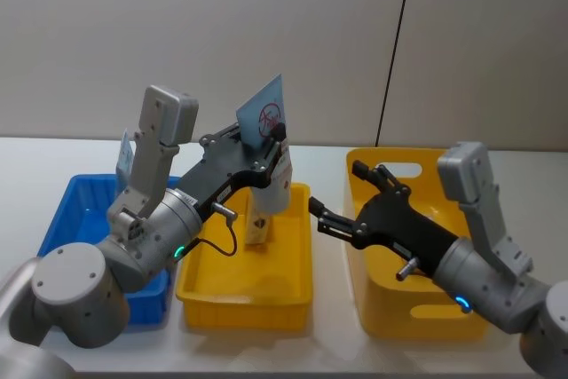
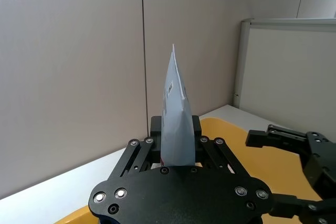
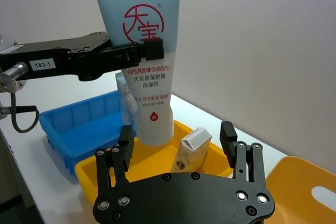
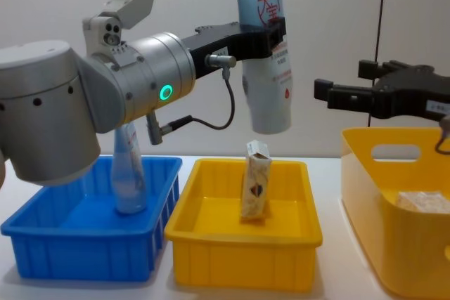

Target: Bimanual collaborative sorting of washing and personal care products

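The left gripper (image 4: 271, 33) is clamping the squeeze tube (image 4: 267, 68) near its crimped end, cap hanging down above the shallow yellow bin (image 4: 242, 258), apparently for a handover. Just beside it, the right gripper (image 4: 330, 96) is moving in with fingers spread wide.

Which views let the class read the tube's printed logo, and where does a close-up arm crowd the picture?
Right wrist view: the tube faces the camera, red logo and text legible. Chest view: logo readable, but the left arm looms large at the left. Left wrist view: tube edge-on, print unreadable, left gripper clamping it. Head view: right gripper open nearby.
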`<act>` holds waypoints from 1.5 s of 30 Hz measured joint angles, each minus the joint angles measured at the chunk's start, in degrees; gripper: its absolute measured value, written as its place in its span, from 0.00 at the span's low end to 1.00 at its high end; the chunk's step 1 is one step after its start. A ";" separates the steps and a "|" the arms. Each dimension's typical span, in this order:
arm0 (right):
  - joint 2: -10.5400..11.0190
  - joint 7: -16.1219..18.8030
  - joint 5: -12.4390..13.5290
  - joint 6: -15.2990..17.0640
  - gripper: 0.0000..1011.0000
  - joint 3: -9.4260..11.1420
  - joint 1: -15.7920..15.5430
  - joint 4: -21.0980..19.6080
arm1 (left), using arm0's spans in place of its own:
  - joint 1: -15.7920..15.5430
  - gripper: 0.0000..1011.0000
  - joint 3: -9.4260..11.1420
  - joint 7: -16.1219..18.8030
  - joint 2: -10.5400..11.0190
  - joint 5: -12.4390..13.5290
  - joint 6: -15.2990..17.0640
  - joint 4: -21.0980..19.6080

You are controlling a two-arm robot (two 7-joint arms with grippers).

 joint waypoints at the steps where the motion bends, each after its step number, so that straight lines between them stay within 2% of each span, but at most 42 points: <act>1: -0.08 0.12 0.07 0.01 0.99 -0.14 0.34 0.35 | 0.00 0.27 0.02 -0.01 0.01 -0.01 0.01 -0.01; 12: -1.10 2.63 1.24 -0.24 0.99 -1.92 4.69 5.20 | -0.05 0.27 0.16 -0.07 0.06 -0.10 0.10 -0.12; 29: -3.83 6.66 2.78 -0.96 0.99 -5.14 12.39 14.41 | -0.05 0.27 0.25 -0.11 0.08 -0.16 0.14 -0.18; 36: -4.81 7.45 3.04 -0.31 0.85 -6.22 14.68 17.65 | -0.05 0.27 0.25 -0.10 0.08 -0.17 0.15 -0.18; 40: -5.54 7.61 3.06 0.49 0.71 -7.10 16.26 19.87 | -0.05 0.27 0.25 -0.10 0.07 -0.17 0.15 -0.18; 41: -5.64 7.62 3.06 0.63 0.71 -7.23 16.48 20.15 | -0.05 0.27 0.25 -0.10 0.07 -0.17 0.14 -0.18; 45: -6.12 7.64 3.05 1.13 0.57 -7.81 17.49 21.51 | -0.05 0.27 0.25 -0.09 0.08 -0.16 0.14 -0.18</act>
